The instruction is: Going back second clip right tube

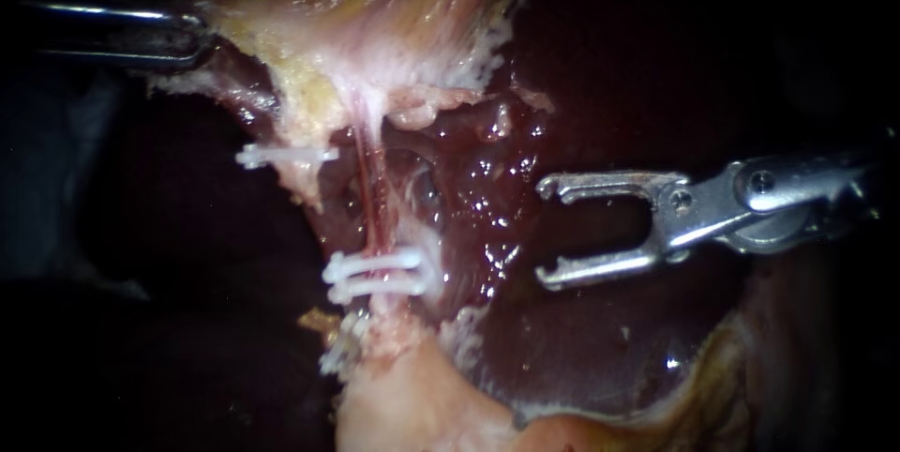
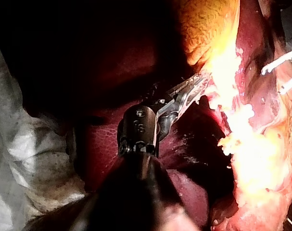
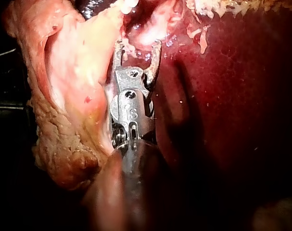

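Left instrument (image 1: 199, 39) comes in from the upper left. Its shaft is mostly lost in the dark and its tip is half hidden. Its jaws are clamped on the pale tissue (image 1: 309, 30), which stretches toward them. In the left wrist view glare washes out the exact contact spot, and a blotched white cloth (image 2: 20, 159) lies beside the liver (image 1: 600, 339), cut off by the picture's edge.

Next, a single clip (image 1: 284, 155), white, crosses the pale left margin of the tissue. What it grips underneath is hard to make out.

The right tube (image 1: 368, 203) is a thin reddish strand running from the pale tissue down to a pair of clips (image 1: 375, 272). Both are white and sit across its lower end, one just below the other. I cannot tell whether they touch. Below them the strand disappears into a pale stump.

Right instrument (image 1: 544, 232) has its jaws wide apart with nothing between them. It sits over the wet liver surface, to the right of the pair of clips and apart from them. Its shaft is cut off at the right edge. In the right wrist view the spread jaws point at glistening tissue, pale tissue lies alongside one jaw and liver alongside the other. I cannot tell whether the tips touch anything.
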